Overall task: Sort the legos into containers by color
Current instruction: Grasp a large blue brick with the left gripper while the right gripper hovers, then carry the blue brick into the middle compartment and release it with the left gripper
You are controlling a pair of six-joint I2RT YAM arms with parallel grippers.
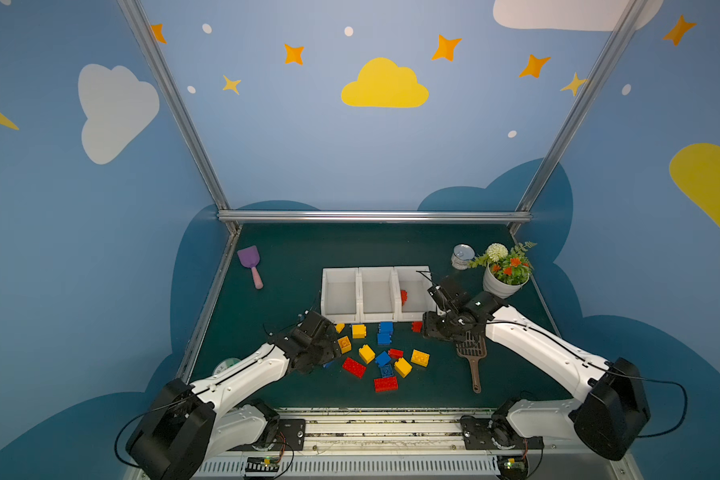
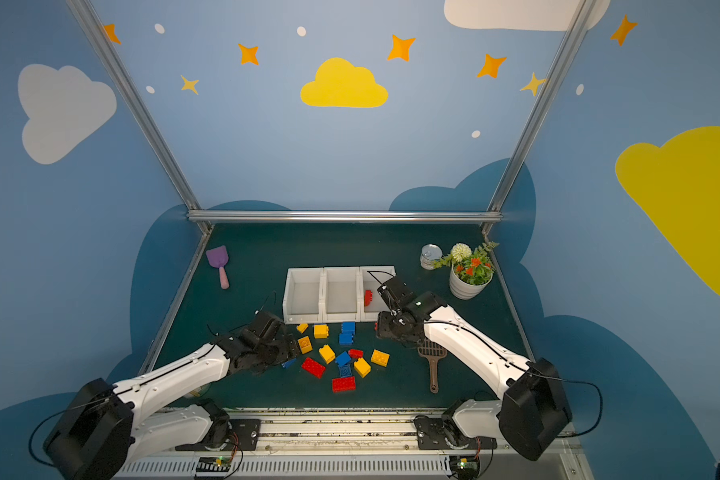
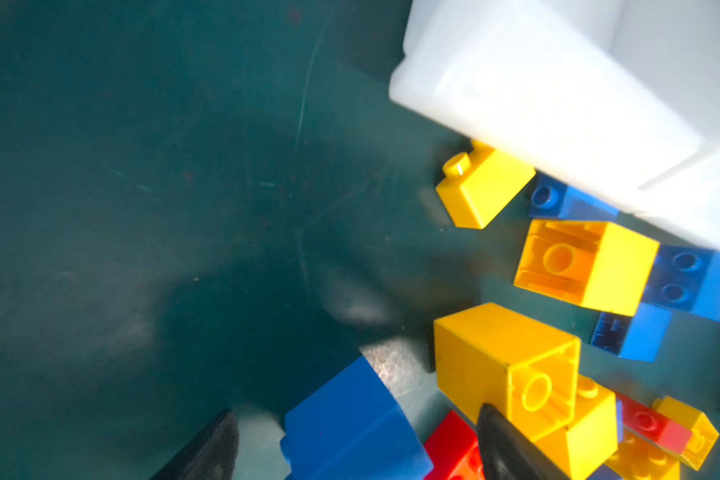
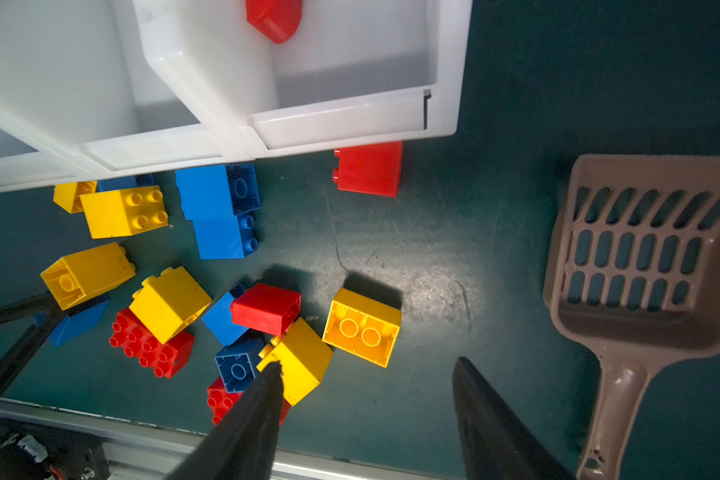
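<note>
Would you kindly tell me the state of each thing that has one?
Left bin: empty.
Middle bin: empty.
Right bin: holds one red brick.
Left pincer: open, straddling a blue brick.
Right pincer: open, empty.
Other bricks: loose on the mat.
Pot: upright.

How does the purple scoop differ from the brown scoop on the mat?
Colour: the purple scoop has a pink handle; the brown scoop is brown all over.
Blade: the purple scoop's blade looks solid; the brown scoop's blade is slotted.
Place: the purple scoop lies toward the far left of the green mat; the brown scoop lies nearer, on the right.
Both lie flat, with their handles toward the robot's side.
</note>
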